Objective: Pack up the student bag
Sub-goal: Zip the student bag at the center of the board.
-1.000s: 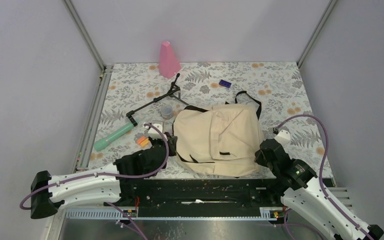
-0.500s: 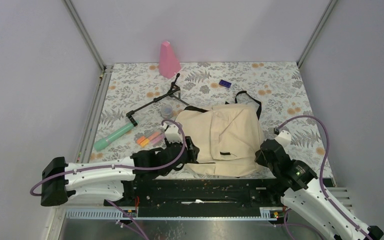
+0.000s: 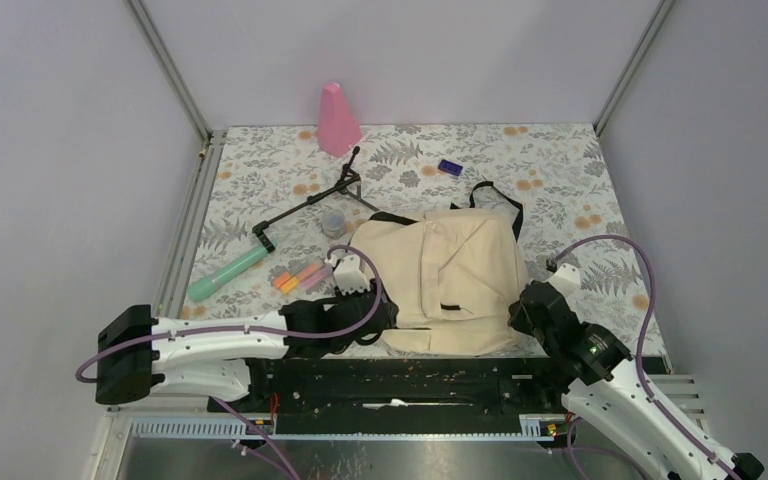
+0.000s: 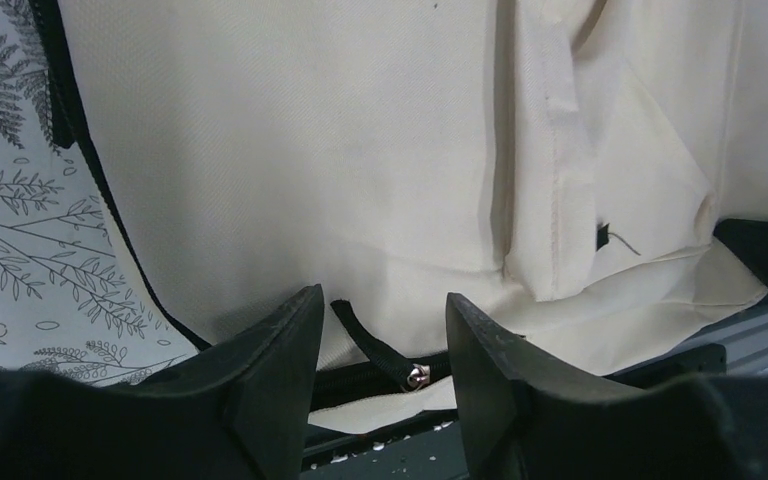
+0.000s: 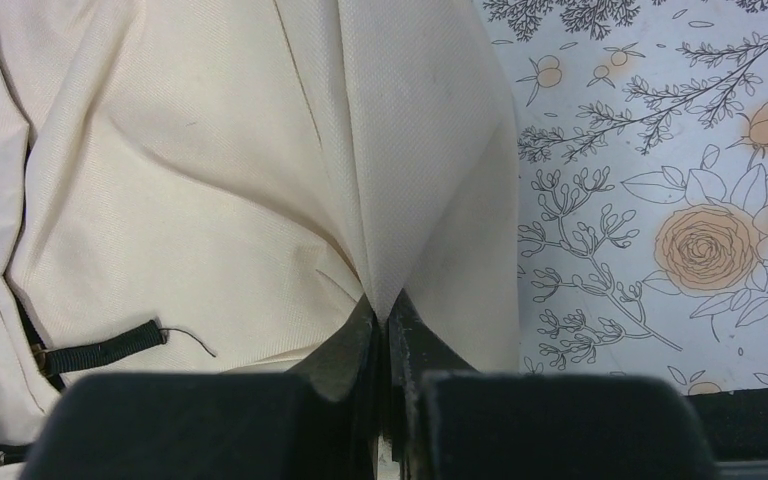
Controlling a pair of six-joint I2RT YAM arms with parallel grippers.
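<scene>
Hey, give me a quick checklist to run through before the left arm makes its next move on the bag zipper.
1. Grip of the right hand on the student bag: ok, shut on a fabric fold.
2. Is the left hand open: ok.
3. Is the zipper pull inside the left hand's gap: ok, not gripped yet.
4. Bag opening showing: not ok, none visible.
5. Are the highlighters beside the bag: ok, lying to its left.
</scene>
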